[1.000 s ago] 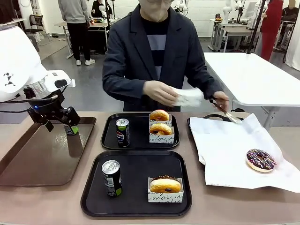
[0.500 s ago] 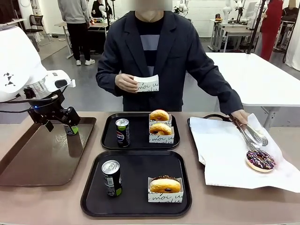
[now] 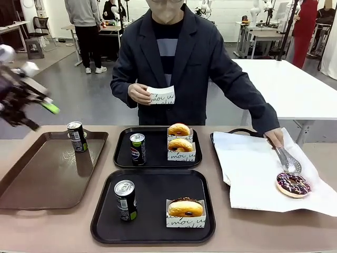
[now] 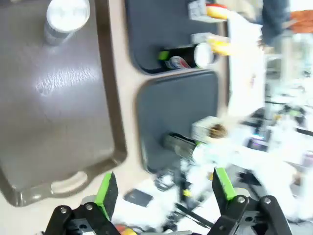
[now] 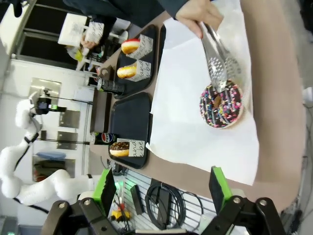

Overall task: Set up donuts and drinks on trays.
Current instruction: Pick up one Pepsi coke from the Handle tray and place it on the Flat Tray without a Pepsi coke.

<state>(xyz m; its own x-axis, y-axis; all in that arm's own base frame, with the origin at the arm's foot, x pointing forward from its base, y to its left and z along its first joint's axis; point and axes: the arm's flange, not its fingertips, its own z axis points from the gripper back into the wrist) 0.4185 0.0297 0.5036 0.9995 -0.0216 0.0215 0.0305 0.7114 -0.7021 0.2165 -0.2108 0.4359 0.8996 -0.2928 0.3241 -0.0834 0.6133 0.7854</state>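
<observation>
My left gripper is blurred at the far left, raised above the table, open and holding nothing. One drink can stands alone on the brown tray. The far black tray holds a can and two sleeved donuts. A can and one sleeved donut sit on the near black tray. The person holds tongs at a chocolate sprinkled donut and an empty paper sleeve. My right gripper stands open, well short of that donut.
White paper lines the tray at the right, where the person's arm reaches in. The person stands at the far edge of the table. Bare tabletop lies along the front edge.
My left gripper has swung up and to the left, away from the can on the brown tray, which stays standing. The person's tongs came down to the chocolate donut.
</observation>
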